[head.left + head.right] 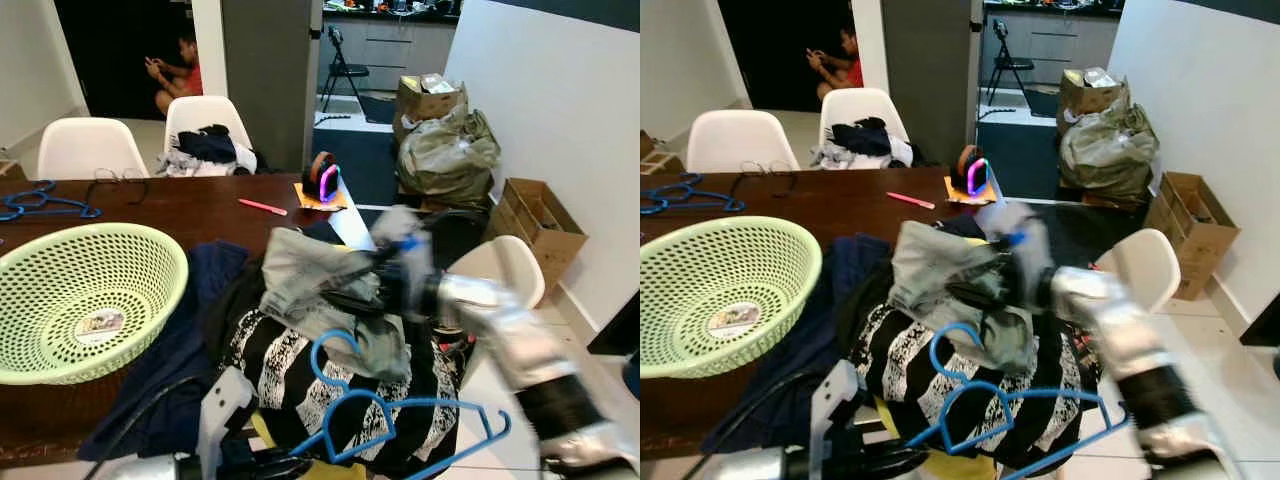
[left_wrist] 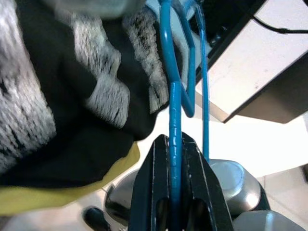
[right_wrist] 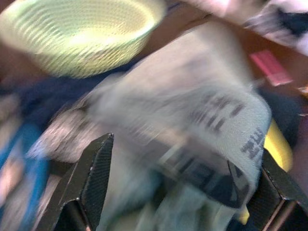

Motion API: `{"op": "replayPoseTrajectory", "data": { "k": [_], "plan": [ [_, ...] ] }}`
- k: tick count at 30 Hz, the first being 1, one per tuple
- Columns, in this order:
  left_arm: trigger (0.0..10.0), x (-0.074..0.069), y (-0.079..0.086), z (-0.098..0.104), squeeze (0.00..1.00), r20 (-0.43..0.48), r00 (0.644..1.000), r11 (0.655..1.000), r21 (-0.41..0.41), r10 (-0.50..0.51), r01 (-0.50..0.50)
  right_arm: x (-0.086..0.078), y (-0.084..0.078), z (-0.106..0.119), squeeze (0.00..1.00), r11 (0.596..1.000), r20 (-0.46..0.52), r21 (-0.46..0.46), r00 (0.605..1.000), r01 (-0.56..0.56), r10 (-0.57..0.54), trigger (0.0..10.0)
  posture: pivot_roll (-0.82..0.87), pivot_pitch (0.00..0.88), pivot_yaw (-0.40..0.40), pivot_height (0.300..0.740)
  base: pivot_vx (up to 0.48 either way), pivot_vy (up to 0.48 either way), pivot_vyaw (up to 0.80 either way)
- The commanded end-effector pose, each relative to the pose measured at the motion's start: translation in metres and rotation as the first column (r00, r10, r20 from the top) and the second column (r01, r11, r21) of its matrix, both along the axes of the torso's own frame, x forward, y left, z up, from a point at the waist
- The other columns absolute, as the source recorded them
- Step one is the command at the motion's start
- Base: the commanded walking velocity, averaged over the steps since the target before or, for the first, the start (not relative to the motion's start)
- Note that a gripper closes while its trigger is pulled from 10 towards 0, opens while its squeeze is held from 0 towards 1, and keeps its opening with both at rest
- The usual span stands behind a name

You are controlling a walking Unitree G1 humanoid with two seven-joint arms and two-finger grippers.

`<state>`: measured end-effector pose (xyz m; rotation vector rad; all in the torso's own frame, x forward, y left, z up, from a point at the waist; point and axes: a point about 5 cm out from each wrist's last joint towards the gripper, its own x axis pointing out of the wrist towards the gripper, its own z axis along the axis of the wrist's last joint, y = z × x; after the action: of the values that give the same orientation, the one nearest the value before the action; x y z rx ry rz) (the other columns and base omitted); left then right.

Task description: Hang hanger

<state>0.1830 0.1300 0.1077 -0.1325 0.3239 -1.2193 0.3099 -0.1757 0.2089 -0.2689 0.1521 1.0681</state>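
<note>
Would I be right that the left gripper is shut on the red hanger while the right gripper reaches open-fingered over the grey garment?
Not quite: the hanger is blue, not red, as the left wrist view shows, with the left gripper shut on its bar. The rest holds: the right gripper reaches open-fingered over the grey garment.

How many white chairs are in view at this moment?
3: white chair and a clothes-draped white chair behind the table's far side, another white chair right of the clothes pile. Others may be hidden.
</note>
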Motion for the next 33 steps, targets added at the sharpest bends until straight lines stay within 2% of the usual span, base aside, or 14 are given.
{"op": "replayPoseTrajectory", "data": {
  "k": [1, 11, 12, 13, 14, 16, 17, 20, 22, 23, 25, 26, 29, 33],
  "plan": [
    [10.0, 0.002, 0.001, 0.010, 0.00, 0.033, 0.999, 1.000, -0.004, -0.029, 0.029, -0.006, 0.001, 0.004, 1.00, 0.998, -0.001, 0.012, 0.998, -0.062, 0.062, 10.0, 0.09, 0.000, -0.058, 0.740, 0.000, 0.000, 0.00],
    [10.0, 0.002, 0.006, 0.035, 0.00, 0.115, 0.984, 0.990, 0.058, -0.138, 0.132, -0.019, -0.017, 0.005, 1.00, 0.987, -0.038, -0.111, 0.993, -0.115, 0.111, 10.0, 0.08, 0.000, -0.057, 0.740, 0.000, 0.000, 0.00],
    [10.0, 0.002, 0.006, 0.038, 0.00, 0.124, 0.982, 0.989, 0.058, -0.146, 0.139, -0.021, -0.017, 0.005, 0.85, 0.986, -0.042, -0.109, 0.992, -0.126, 0.122, 10.0, 0.09, 0.000, -0.058, 0.740, 0.000, 0.000, 0.00],
    [10.0, 0.002, 0.006, 0.038, 0.00, 0.124, 0.982, 0.989, 0.058, -0.146, 0.139, -0.021, -0.017, 0.005, 0.85, 0.986, -0.042, -0.109, 0.992, -0.126, 0.122, 10.0, 0.09, 0.000, -0.058, 0.740, 0.000, 0.000, 0.00],
    [10.0, 0.001, 0.007, 0.044, 0.00, 0.140, 0.978, 0.987, 0.057, -0.154, 0.147, -0.024, -0.018, 0.009, 0.45, 0.986, -0.048, -0.075, 0.988, -0.149, 0.146, 10.0, 0.08, 0.000, -0.061, 0.740, 0.000, 0.000, 0.00],
    [10.0, 0.001, 0.007, 0.044, 0.00, 0.140, 0.978, 0.987, 0.057, -0.154, 0.147, -0.024, -0.018, 0.009, 0.45, 0.986, -0.048, -0.075, 0.988, -0.149, 0.146, 10.0, 0.08, 0.000, -0.061, 0.740, 0.000, 0.000, 0.00],
    [10.0, 0.001, 0.007, 0.045, 0.00, 0.143, 0.977, 0.987, 0.058, -0.156, 0.149, -0.025, -0.019, 0.010, 0.25, 0.986, -0.048, -0.067, 0.987, -0.155, 0.152, 10.0, 0.08, 0.000, -0.061, 0.740, 0.000, 0.000, 0.00],
    [10.0, 0.001, 0.008, 0.048, 0.00, 0.149, 0.976, 0.986, 0.062, -0.161, 0.153, -0.026, -0.019, 0.010, 0.19, 0.982, -0.059, -0.082, 0.985, -0.168, 0.164, 10.0, 0.08, 0.000, -0.063, 0.740, 0.000, 0.000, 0.00],
    [10.0, 0.002, 0.009, 0.050, 0.00, 0.157, 0.974, 0.985, 0.064, -0.166, 0.158, -0.031, -0.013, 0.006, 0.07, 0.966, -0.084, -0.129, 0.973, -0.226, 0.216, 10.0, 0.07, 0.000, -0.060, 0.740, 0.000, 0.000, 0.00],
    [10.0, 0.002, 0.009, 0.053, 0.00, 0.166, 0.971, 0.984, 0.063, -0.173, 0.165, -0.043, -0.001, -0.004, 0.01, 0.922, -0.143, -0.192, 0.939, -0.336, 0.312, 10.0, 0.07, 0.000, -0.061, 0.740, 0.000, 0.000, 0.00],
    [10.0, 0.002, 0.009, 0.053, 0.00, 0.166, 0.971, 0.984, 0.063, -0.173, 0.165, -0.043, -0.001, -0.004, 0.01, 0.922, -0.143, -0.192, 0.939, -0.336, 0.312, 10.0, 0.07, 0.000, -0.061, 0.740, 0.000, 0.000, 0.00],
    [10.0, 0.002, 0.008, 0.056, 0.00, 0.174, 0.968, 0.983, 0.060, -0.180, 0.172, -0.056, 0.005, -0.016, 0.00, 0.863, -0.212, -0.270, 0.900, -0.428, 0.380, 10.0, 0.07, 0.000, -0.065, 0.740, 0.000, 0.000, 0.00],
    [10.0, 0.003, 0.005, 0.058, 0.00, 0.186, 0.965, 0.983, 0.049, -0.183, 0.177, -0.058, 0.005, -0.023, 0.00, 0.838, -0.244, -0.313, 0.890, -0.447, 0.384, 10.0, 0.07, 0.000, -0.069, 0.740, 0.000, 0.000, 0.00],
    [10.0, 0.002, 0.001, 0.062, 0.00, 0.200, 0.962, 0.983, 0.033, -0.186, 0.183, -0.034, -0.006, -0.003, 0.00, 0.909, -0.092, -0.295, 0.956, -0.294, 0.280, 10.0, 0.07, 0.000, -0.069, 0.740, 0.000, 0.000, 0.00]
  ]
}}
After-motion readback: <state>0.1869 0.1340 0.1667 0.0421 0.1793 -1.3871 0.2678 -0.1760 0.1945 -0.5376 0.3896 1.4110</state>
